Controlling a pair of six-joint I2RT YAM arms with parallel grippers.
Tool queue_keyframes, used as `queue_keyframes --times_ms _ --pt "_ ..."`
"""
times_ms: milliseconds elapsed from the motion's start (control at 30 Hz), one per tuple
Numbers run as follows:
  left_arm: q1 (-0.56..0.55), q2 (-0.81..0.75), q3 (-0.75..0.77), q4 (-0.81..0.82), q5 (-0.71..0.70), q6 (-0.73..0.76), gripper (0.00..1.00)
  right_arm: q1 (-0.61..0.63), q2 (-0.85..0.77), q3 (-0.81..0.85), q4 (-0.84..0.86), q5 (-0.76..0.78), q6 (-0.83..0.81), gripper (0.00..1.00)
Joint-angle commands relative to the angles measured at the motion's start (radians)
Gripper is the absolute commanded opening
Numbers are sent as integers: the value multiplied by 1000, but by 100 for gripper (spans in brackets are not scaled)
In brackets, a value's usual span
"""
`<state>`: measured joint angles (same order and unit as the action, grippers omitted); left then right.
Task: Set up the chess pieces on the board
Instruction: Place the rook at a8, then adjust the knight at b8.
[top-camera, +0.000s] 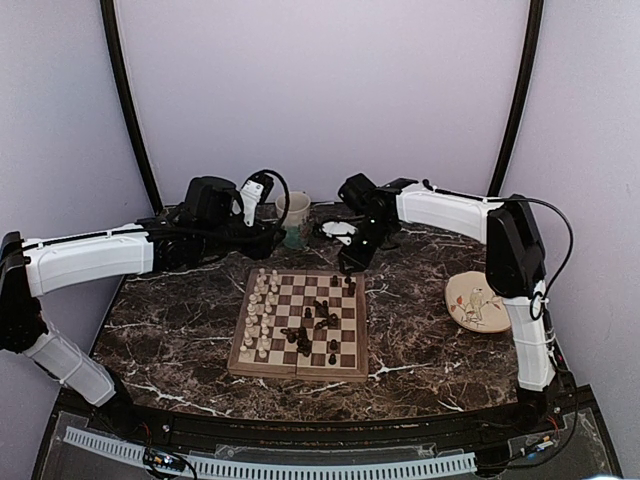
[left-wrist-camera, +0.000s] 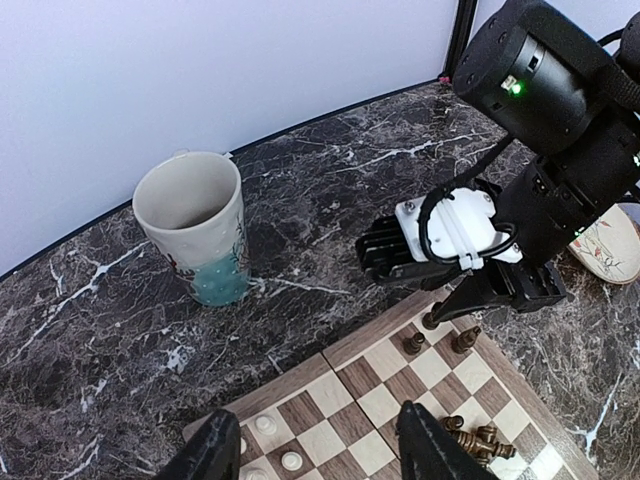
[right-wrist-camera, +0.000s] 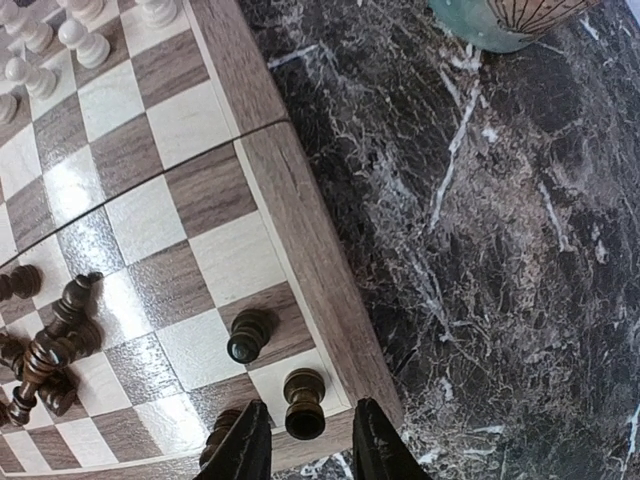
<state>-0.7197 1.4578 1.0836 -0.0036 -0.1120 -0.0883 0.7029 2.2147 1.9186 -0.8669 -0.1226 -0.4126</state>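
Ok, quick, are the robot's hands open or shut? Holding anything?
Left gripper: open, empty.
Right gripper: open, straddling a small dark brown chess piece, not squeezing it.

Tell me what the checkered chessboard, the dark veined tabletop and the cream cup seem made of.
Square checkered chessboard: likely wood, satin finish; grain shows in border and squares. Dark veined tabletop: polished marble or a look-alike; white veins, soft glare. Tall cream cup: probably glazed ceramic; thick smooth rim, teal base.
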Motion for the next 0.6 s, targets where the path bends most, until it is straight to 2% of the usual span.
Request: queue_keyframes --times_ms 0,133,267,400,567 --pt "6 -1 32 -16 8 1 56 6 -35 55 -20 -19 25 30" --pt "6 1 33 -16 10 2 56 3 -92 24 -14 -6 23 30" --pt "6 -1 33 -16 12 3 56 -4 -188 -126 37 -14 14 26" --pt "6 -2 33 -16 20 2 56 -16 -295 -318 145 -45 5 17" --pt "6 -2 35 -18 32 1 55 -19 -328 -447 189 -93 -20 1"
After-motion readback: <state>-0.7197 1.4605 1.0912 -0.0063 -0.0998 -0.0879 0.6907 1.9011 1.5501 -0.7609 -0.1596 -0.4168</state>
